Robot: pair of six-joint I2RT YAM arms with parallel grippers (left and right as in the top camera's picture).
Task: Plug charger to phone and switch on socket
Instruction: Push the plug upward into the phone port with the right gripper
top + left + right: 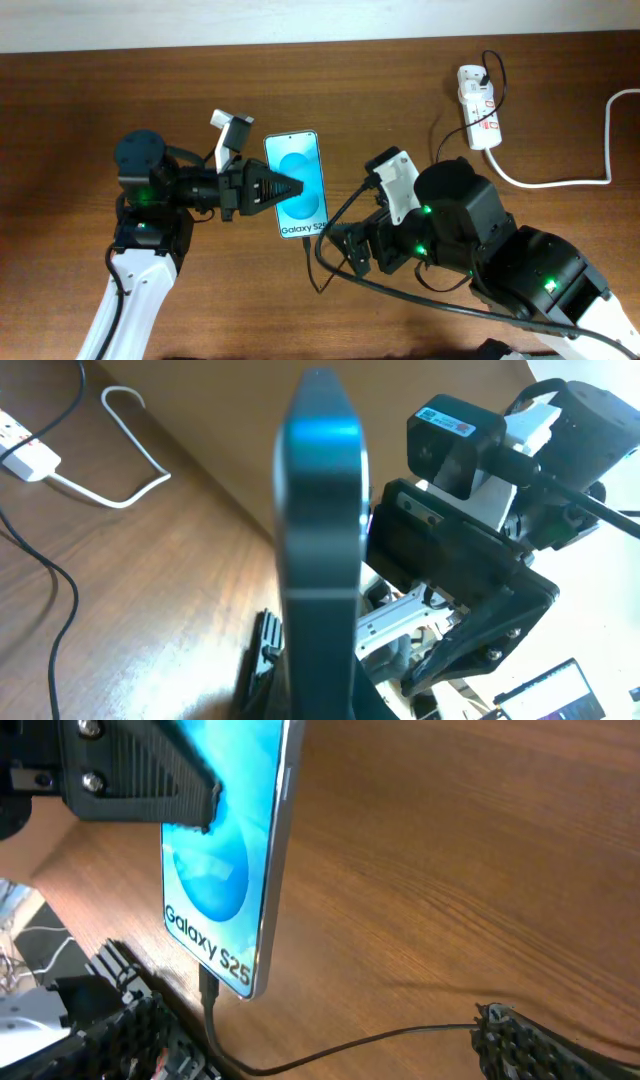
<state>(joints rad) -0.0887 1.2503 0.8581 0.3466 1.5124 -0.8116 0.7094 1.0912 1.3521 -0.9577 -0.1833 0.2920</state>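
Overhead, phone: the Galaxy smartphone (292, 155) with its cyan-blue screen sits near the middle of the wooden table (400, 60), between your two arms, its branded short edge toward the near side.
Right wrist, phone pose: it is lifted and tilted, not lying flat on the wood.
Charger: the thin black cable (340, 1048) curves up to the phone's lower short edge, and its connector tip (207, 985) appears seated in the port there.
Left gripper: your left gripper (290, 187) is clenched on the phone, one finger across the screen. The left wrist view shows the phone edge-on, upright between the fingers.
Right gripper: your right gripper (352, 248) is released, its fingers well apart just beside the phone's lower edge. The cable runs between them, and no grasp on it shows.
Socket: the white power strip (478, 108) lies well apart at the far right of the table, its thick white cord (560, 180) looping off to the right.
Plug: a small black plug (478, 76) looks seated at the strip's far end, with thin black cable leading away from it.
Switch: red marks show on the strip, too small to tell on from off.
Done, by my judgement: charger joined to phone.
Left to do, by my judgement: set the phone down, reach across to the strip, and press its switch.
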